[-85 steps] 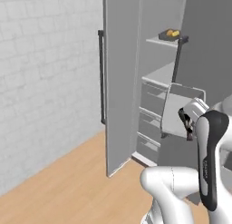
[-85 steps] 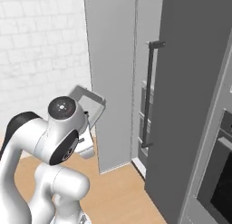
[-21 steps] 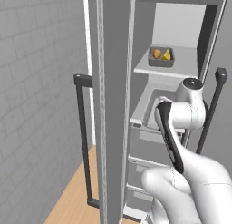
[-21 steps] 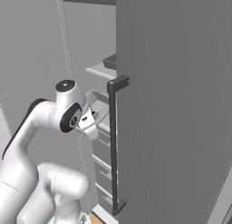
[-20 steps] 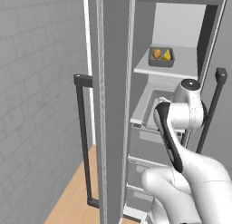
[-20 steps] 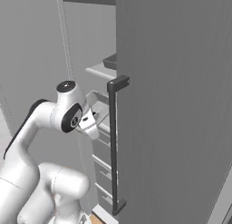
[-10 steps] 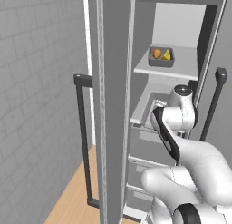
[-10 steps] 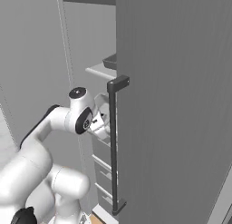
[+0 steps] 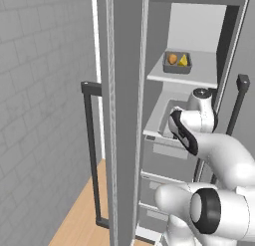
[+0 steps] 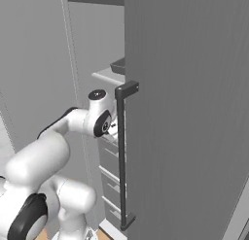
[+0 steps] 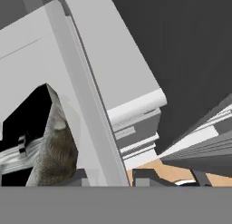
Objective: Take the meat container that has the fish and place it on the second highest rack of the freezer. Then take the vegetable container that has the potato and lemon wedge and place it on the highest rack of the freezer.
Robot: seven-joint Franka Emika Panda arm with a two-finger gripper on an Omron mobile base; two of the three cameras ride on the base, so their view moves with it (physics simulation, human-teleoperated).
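Close in the hand view is the light grey meat container (image 11: 31, 64), with the mottled grey-brown fish (image 11: 56, 146) lying inside it. Its rim runs down between the fingertips of my gripper (image 11: 111, 178), which is shut on that wall. In the left base view my arm reaches into the freezer at the second highest rack (image 9: 158, 109), and the meat container (image 9: 166, 121) shows just left of the wrist. On the highest rack (image 9: 184, 78) stands the dark vegetable container (image 9: 177, 61) holding an orange potato and a yellow lemon wedge.
The open left freezer door (image 9: 124, 115) with its dark handle (image 9: 89, 140) stands close on the left. The right door (image 10: 194, 112) and its handle (image 10: 121, 151) hem in the arm. Drawers (image 9: 167, 163) sit below the racks, above the wooden floor (image 9: 79, 220).
The base drove up close to the freezer earlier. Over the last second the arm stretched forward, carrying the meat container further in over the second highest rack.
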